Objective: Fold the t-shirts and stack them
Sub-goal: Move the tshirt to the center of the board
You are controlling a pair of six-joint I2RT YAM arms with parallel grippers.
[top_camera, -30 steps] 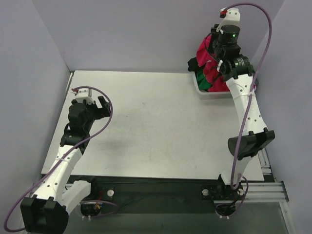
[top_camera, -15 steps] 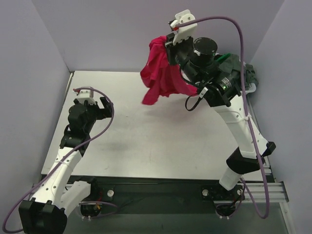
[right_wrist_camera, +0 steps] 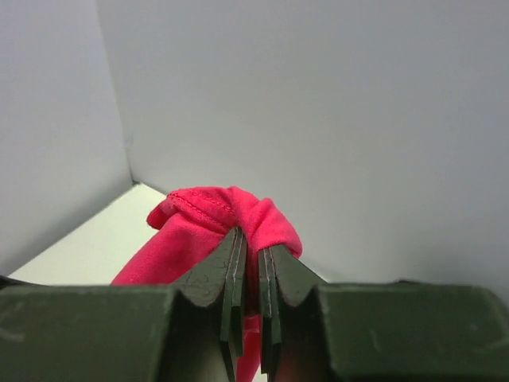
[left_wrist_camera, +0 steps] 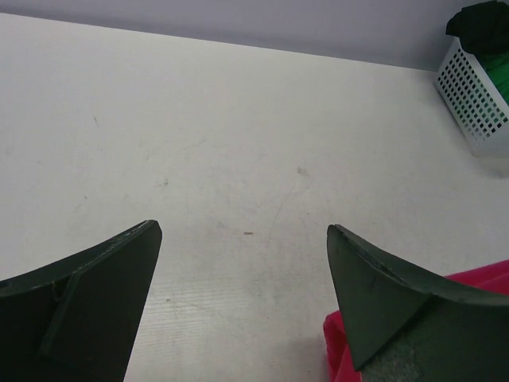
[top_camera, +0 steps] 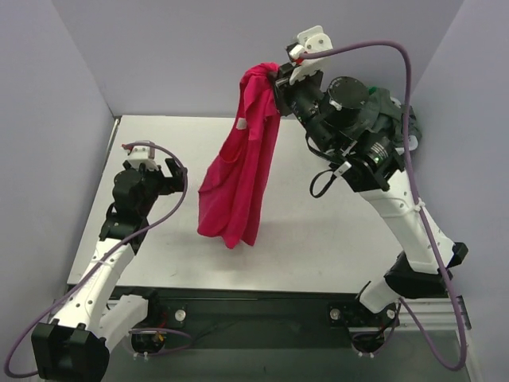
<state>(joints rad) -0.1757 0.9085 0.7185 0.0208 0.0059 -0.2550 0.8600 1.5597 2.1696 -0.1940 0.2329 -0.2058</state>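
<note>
Finds the right gripper (right_wrist_camera: 248,239) clamped tight on a bunched fold of the crimson t-shirt (top_camera: 238,171), raised high above the far part of the table (top_camera: 318,231). Records the shirt hanging straight down from that grip, long axis near vertical, lower end low over the table's middle and toward the left side; cannot confirm contact with the surface. Places the left gripper (left_wrist_camera: 242,239) just beside that lower end, jaws spread wide on nothing, red cloth showing past its right finger. Judges the left arm the nearer for taking the free end, with nothing standing between. Notes the white basket (left_wrist_camera: 469,95) at the far right corner, well apart, holding green cloth (left_wrist_camera: 499,76) and black cloth (left_wrist_camera: 481,20).
</note>
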